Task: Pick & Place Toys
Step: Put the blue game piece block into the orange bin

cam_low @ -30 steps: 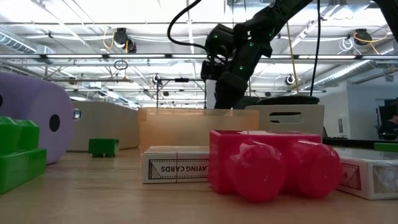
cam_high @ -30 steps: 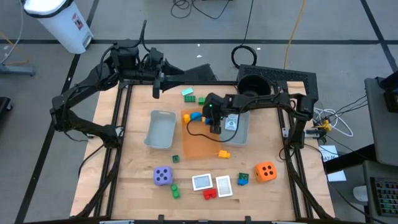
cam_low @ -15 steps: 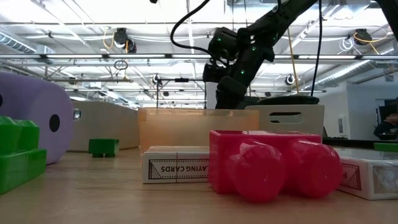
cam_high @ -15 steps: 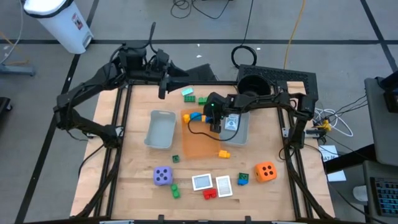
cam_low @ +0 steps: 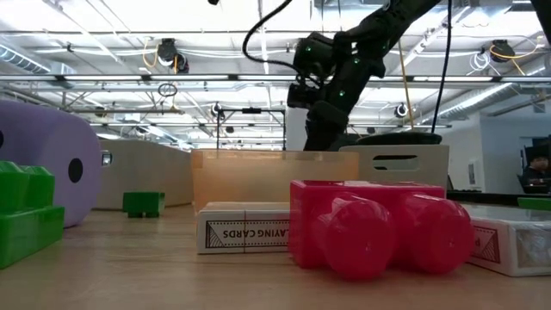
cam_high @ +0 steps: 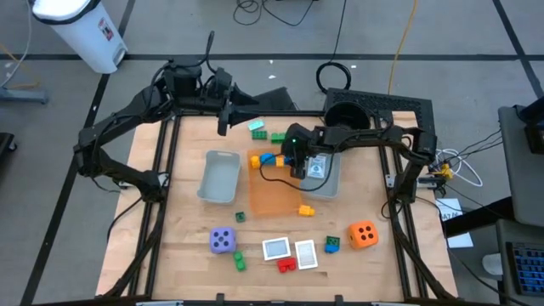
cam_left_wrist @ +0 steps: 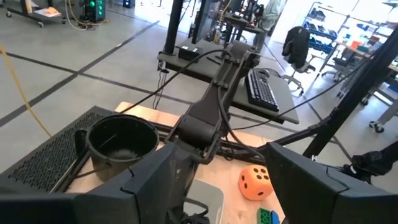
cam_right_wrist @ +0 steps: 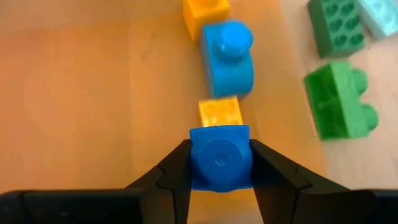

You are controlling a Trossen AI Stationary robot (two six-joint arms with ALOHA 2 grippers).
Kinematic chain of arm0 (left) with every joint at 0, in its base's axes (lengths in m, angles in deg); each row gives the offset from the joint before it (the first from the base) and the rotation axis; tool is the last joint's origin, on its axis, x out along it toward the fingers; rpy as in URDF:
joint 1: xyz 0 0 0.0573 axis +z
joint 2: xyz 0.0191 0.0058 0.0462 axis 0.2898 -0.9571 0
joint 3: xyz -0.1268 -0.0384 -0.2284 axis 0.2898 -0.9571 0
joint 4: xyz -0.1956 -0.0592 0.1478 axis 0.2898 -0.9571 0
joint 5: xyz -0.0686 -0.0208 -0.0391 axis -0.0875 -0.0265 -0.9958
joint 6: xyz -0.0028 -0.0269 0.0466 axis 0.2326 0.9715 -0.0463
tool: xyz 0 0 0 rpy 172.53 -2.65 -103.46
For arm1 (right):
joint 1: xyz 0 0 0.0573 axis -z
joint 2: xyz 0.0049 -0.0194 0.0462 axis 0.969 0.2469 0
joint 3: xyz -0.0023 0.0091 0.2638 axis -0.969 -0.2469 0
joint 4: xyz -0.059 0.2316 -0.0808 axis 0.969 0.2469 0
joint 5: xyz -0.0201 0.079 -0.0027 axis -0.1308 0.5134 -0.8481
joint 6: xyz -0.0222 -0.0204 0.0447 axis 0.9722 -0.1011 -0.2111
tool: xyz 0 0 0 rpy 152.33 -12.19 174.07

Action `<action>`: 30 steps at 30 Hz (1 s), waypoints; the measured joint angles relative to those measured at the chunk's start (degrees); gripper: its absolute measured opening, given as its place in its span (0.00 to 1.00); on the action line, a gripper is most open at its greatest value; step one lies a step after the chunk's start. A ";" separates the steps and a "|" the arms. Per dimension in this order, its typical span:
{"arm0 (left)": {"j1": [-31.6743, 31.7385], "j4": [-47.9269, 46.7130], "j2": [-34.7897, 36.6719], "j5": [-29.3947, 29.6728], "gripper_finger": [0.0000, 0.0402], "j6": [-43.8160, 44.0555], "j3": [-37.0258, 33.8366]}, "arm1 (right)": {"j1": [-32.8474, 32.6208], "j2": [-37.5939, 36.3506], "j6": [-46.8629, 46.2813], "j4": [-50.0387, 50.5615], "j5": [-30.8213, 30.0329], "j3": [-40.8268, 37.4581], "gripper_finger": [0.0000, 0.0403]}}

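A blue brick [cam_right_wrist: 220, 157] is clamped between the right gripper's [cam_right_wrist: 219, 163] fingers, above the orange tray [cam_high: 274, 197] near its far edge. Below it in the tray lie a yellow brick [cam_right_wrist: 219, 112] and another blue one [cam_right_wrist: 227, 55]. The left gripper [cam_high: 223, 116] hangs over the tabletop's far left corner, jaws parted, holding nothing.

1. Two matte black, slender, jointed robot arms: left arm [cam_high: 127, 110], right arm [cam_high: 374, 136].
2. A black cable [cam_high: 272, 180] loops off the right arm's wrist.
3. Small green lights [cam_low: 303, 53] glow on that wrist.
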 joint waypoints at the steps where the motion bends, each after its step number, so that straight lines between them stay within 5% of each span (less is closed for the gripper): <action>1: 0.00 0.20 0.00 -0.02 0.64 0.00 0.00 | 0.00 0.06 0.00 0.49 0.10 -0.04 0.31; 30: 0.00 0.29 0.02 -0.02 0.63 0.02 0.00 | -1.70 -0.13 -0.90 -1.35 1.74 -4.43 0.31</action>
